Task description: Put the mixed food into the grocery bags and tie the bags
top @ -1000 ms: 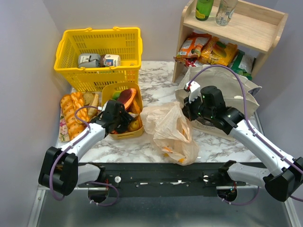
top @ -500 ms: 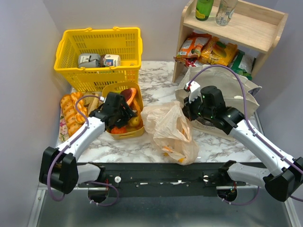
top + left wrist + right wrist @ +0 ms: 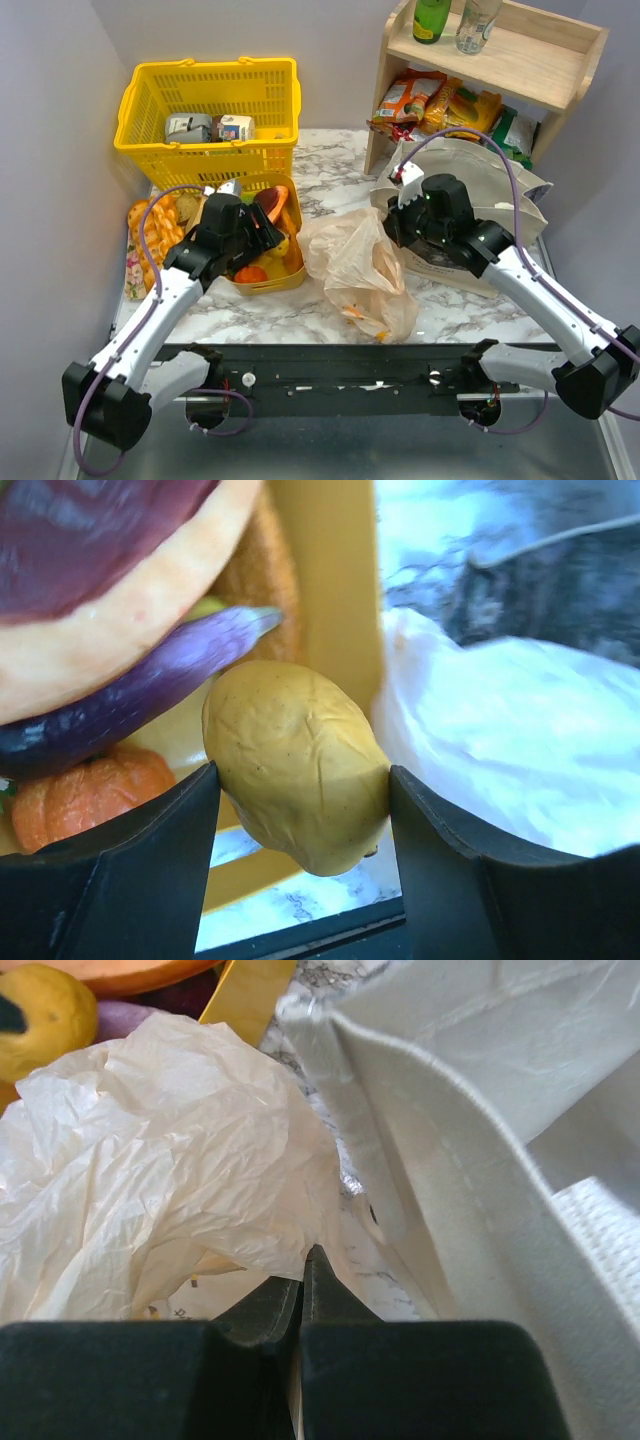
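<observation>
Though cut off, eggplant behind lemon

We see a white, grey-veined marble tabletop closed in by plain pale walls on the left and behind. At its far right corner we find a light wooden shelf unit.

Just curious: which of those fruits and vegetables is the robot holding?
The yellow lemon, clamped in the left end effector; the purple eggplant and the small orange pumpkin lie loose.

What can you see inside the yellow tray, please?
An eggplant, a red-brown slice and a small orange pumpkin; the left arm and the lemon in its end effector cover the rest.
</observation>
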`<state>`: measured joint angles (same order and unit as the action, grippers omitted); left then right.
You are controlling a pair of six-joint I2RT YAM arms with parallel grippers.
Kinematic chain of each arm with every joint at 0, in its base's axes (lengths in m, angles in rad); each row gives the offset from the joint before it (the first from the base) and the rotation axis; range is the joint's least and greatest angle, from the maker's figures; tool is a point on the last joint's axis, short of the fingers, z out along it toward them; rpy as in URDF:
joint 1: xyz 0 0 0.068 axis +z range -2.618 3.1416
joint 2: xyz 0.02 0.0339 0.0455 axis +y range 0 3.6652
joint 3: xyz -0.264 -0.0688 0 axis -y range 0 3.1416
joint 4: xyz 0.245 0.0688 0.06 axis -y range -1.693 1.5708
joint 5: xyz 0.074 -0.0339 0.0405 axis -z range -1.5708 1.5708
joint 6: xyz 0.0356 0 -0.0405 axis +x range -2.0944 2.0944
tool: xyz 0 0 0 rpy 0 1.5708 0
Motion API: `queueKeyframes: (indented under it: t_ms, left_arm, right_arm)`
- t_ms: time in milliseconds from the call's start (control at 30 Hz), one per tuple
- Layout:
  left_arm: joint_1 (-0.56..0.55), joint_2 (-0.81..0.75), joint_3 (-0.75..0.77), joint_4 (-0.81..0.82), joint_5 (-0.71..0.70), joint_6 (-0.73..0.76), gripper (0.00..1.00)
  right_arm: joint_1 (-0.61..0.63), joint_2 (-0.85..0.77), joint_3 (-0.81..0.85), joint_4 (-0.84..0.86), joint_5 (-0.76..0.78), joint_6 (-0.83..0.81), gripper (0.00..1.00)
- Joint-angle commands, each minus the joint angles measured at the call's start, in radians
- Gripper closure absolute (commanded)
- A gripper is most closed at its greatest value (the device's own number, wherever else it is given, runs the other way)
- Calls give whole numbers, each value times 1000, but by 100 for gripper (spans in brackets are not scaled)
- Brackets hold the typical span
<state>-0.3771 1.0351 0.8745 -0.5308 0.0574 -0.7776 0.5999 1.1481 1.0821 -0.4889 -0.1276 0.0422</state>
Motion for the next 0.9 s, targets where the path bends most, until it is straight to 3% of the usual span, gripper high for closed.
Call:
queueKeyframes:
  t_ms: [0,267,567,700,867]
  left_arm:
    - [-23,-108,21,92,38,199,97]
    - [-224,-171,18,176,160,371,98]
    - [-261,-282,-11,155,340,388,98]
    - [-319,-218,44,92,450,380,99]
    - [-498,-132,119,74,499,379,99]
  right_arm:
    - [-6,50,90,15,54,38,92]
    - [-6,203,223,12,111,41,93]
    - [-8,315,306,-2,154,45,93]
    - [-8,331,322,-11,169,44,93]
    - [-11,337,326,-16,190,42,93]
